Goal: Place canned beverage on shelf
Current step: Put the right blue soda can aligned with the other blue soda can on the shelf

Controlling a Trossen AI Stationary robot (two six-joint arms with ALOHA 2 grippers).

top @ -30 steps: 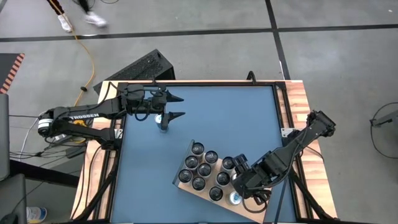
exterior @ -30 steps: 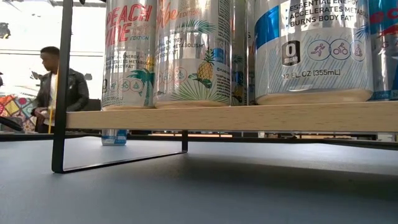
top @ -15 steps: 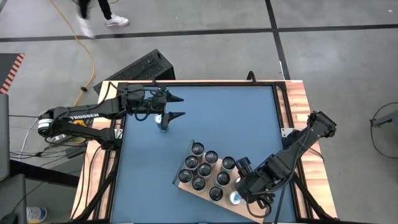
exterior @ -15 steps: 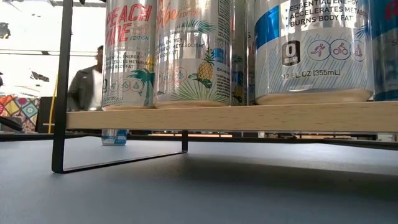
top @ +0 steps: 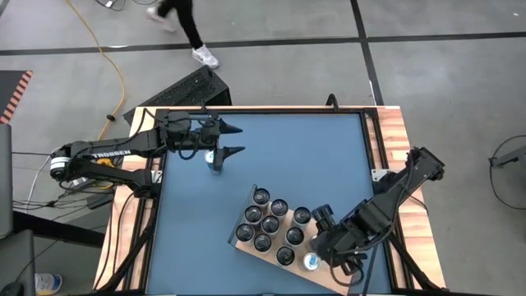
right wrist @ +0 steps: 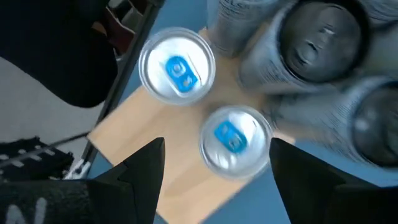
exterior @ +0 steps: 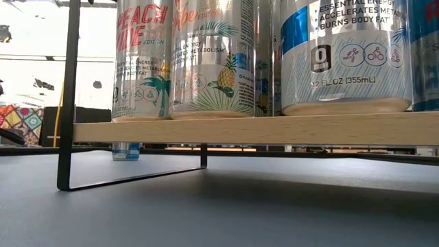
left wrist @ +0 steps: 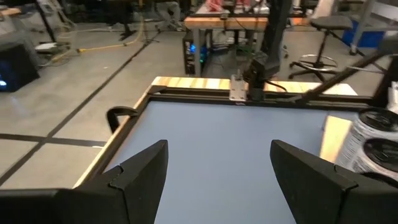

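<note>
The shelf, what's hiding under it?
Under the shelf only bare blue table and its dark metal leg show. Farther back stands one blue can; its top is covered.

High view: straight down over whole table [top: 271,156]. Low view: tabletop level, close beneath shelf [exterior: 260,128]. Wrist views: left forward across table; right down, close, onto shelf, shared with both.

Even, diffuse overhead light falls on the blue counter [top: 279,156], giving only soft shadows. At table height, the room behind is blown out white, while the cans [exterior: 206,58] stay sharp. In the right wrist view the black-topped cans [right wrist: 323,43] smear with blur.
</note>
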